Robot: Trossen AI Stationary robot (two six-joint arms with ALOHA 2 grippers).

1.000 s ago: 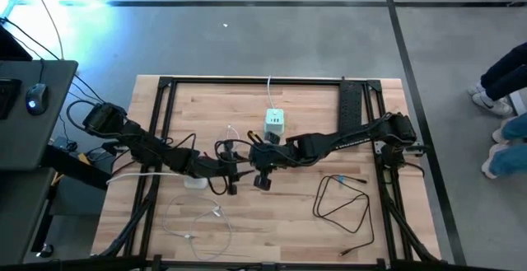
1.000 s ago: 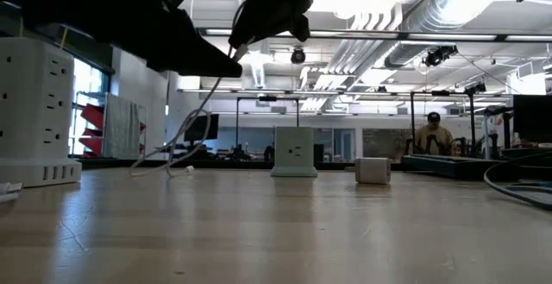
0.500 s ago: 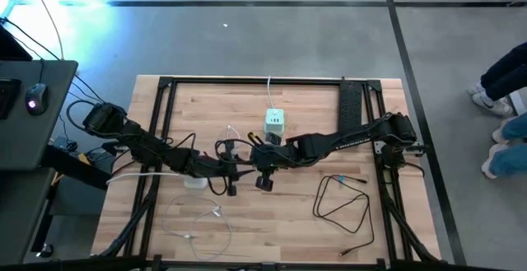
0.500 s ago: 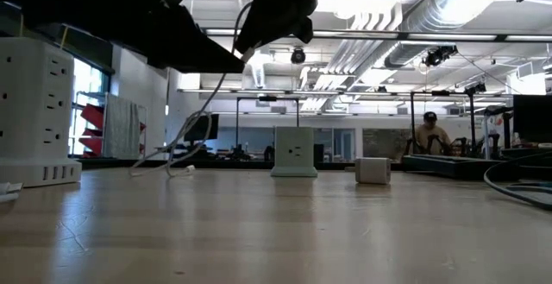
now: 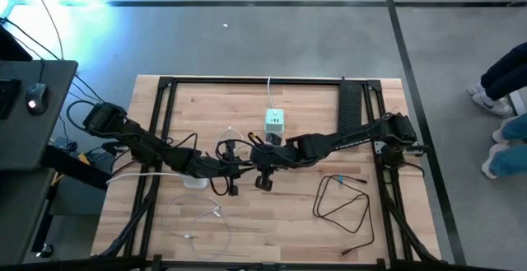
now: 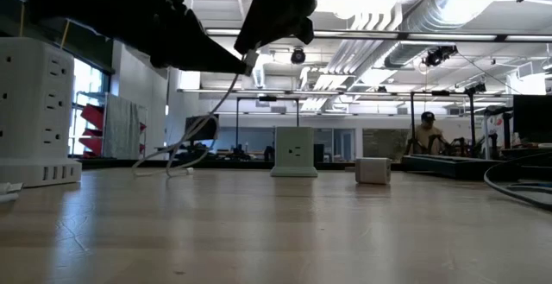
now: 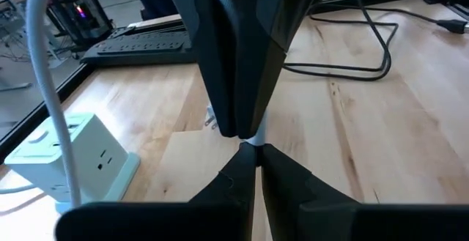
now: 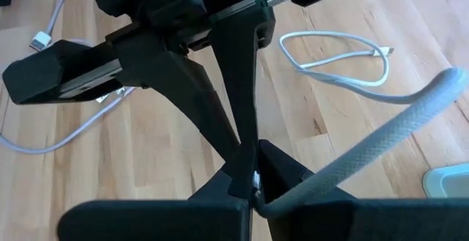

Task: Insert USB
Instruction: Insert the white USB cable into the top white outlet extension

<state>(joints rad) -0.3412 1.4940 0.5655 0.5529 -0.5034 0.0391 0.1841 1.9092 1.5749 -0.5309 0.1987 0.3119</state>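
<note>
The USB is the white plug end (image 7: 253, 138) of a white cable (image 8: 381, 120), held in the air above the middle of the table. My left gripper (image 7: 250, 169) reaches in from the table's left and my right gripper (image 8: 253, 179) from the right. Their fingertips meet tip to tip (image 5: 245, 162), both shut on that plug end. From the plug (image 6: 250, 58) the cable (image 6: 203, 124) hangs in a slack curve, and its lower part lies on the tabletop. A white-and-green power cube (image 5: 274, 123) stands on its base just beyond the grippers. My left gripper pinches the white plug end (image 7: 254, 143) between its two fingertips, coming nearly level from the table's left. The plug is clear of the table. My right gripper's fingers (image 7: 234, 87) meet it head-on and cover most of the plug. My right gripper pinches the same cable end (image 8: 256, 179) between its two fingers, slanting down from the table's right. The cable (image 8: 344, 157) leaves the fingers sideways and hangs slack. My left gripper's fingers (image 8: 242, 87) hide the plug's free tip.
A second white cable (image 5: 198, 217) lies coiled near the front left, and a small white adapter (image 5: 195, 182) stands right of the power cube. A black cable (image 5: 342, 201) lies at the front right. A tall white outlet tower (image 6: 34, 111) stands at one side. A person's legs (image 5: 506, 98) show beyond the table's right edge.
In the low view my left gripper's fingers have drawn together on the white plug end, which my right gripper has kept holding. Neither arm has shifted otherwise. The hanging cable has swung a little sideways below the plug.
</note>
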